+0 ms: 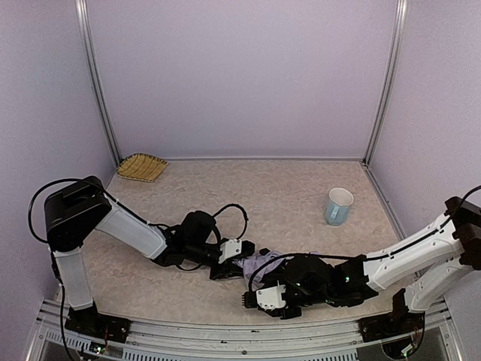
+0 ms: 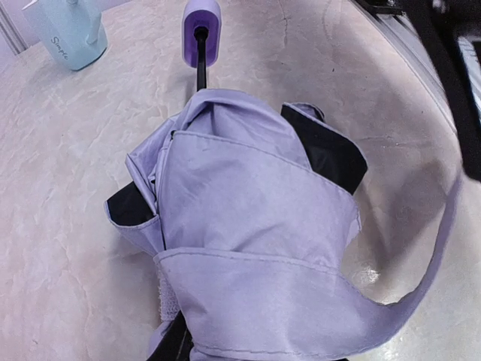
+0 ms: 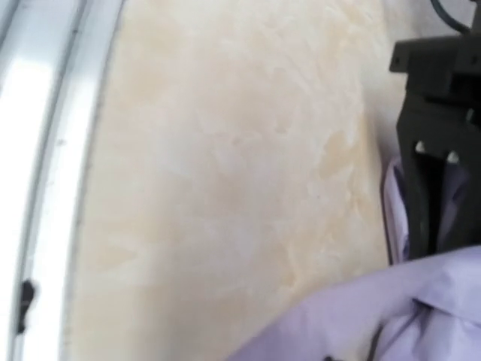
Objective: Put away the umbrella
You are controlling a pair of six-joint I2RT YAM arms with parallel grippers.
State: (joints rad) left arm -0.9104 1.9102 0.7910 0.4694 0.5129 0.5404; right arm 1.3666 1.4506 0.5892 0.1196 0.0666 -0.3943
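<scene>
The umbrella [image 1: 261, 265] lies folded on the table near the front edge, between both grippers. In the left wrist view its lavender fabric [image 2: 248, 195] with black underside fills the middle and bottom of the frame and hides most of my own jaws. The thin black shaft [image 2: 201, 71] runs away to the small lavender handle [image 2: 203, 30]. My left gripper [image 1: 228, 268] sits on the umbrella's left end, and its black fingers [image 3: 425, 195] show pressed onto the fabric. The strap [image 2: 443, 248] arcs off to the right toward my right gripper [image 1: 259, 298]. A lavender band [image 3: 391, 301] crosses the right wrist view, where my own fingers do not show.
A light-blue cup [image 1: 338, 205] stands at the right, beyond the handle [image 2: 71, 34]. A woven straw basket [image 1: 142, 166] sits in the far left corner. The table's metal front rail [image 3: 45, 150] runs close beside the right gripper. Walls enclose three sides.
</scene>
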